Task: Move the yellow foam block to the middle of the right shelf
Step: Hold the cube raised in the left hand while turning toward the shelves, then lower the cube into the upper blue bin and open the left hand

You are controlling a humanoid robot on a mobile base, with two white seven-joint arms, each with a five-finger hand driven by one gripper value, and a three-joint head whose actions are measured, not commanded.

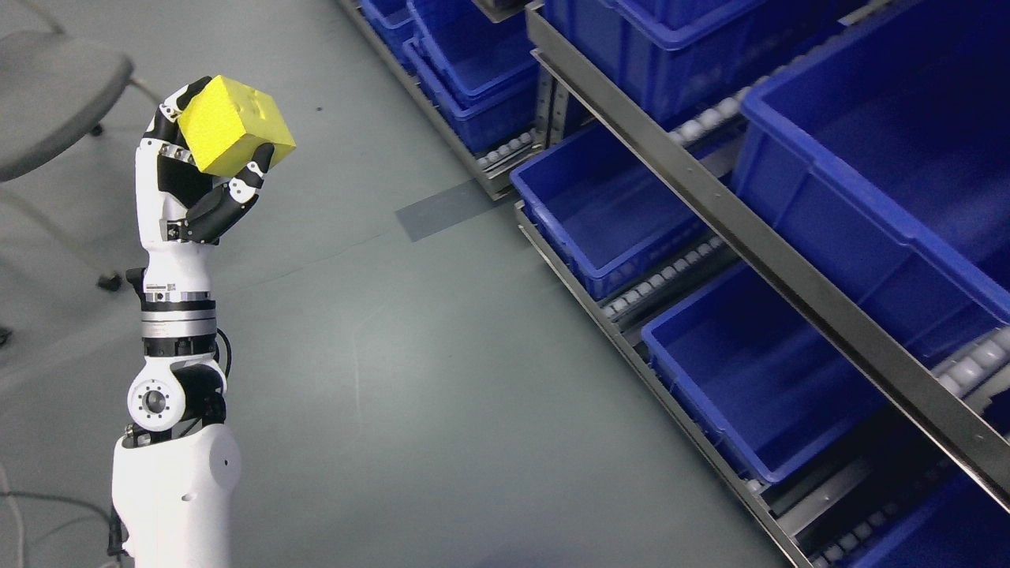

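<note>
The left hand (197, 170) is raised on an upright forearm, its fingers (251, 175) clamped around the underside and back of the yellow foam block (234, 123), which sits tilted, one corner pointing away from the palm. Cupping it from below probably keeps the soft block from slipping during carrying. Well to the right of the fingers stands the shelf (789, 260), its slanted metal rails carrying open blue bins (607, 213). Between fingers and shelf lies bare grey floor (410, 355), so sideways travel looks unobstructed; the rail edges and bin rims are what could catch. A grey chair (55, 95) sits just left of the fingers. The right hand is unseen.
</note>
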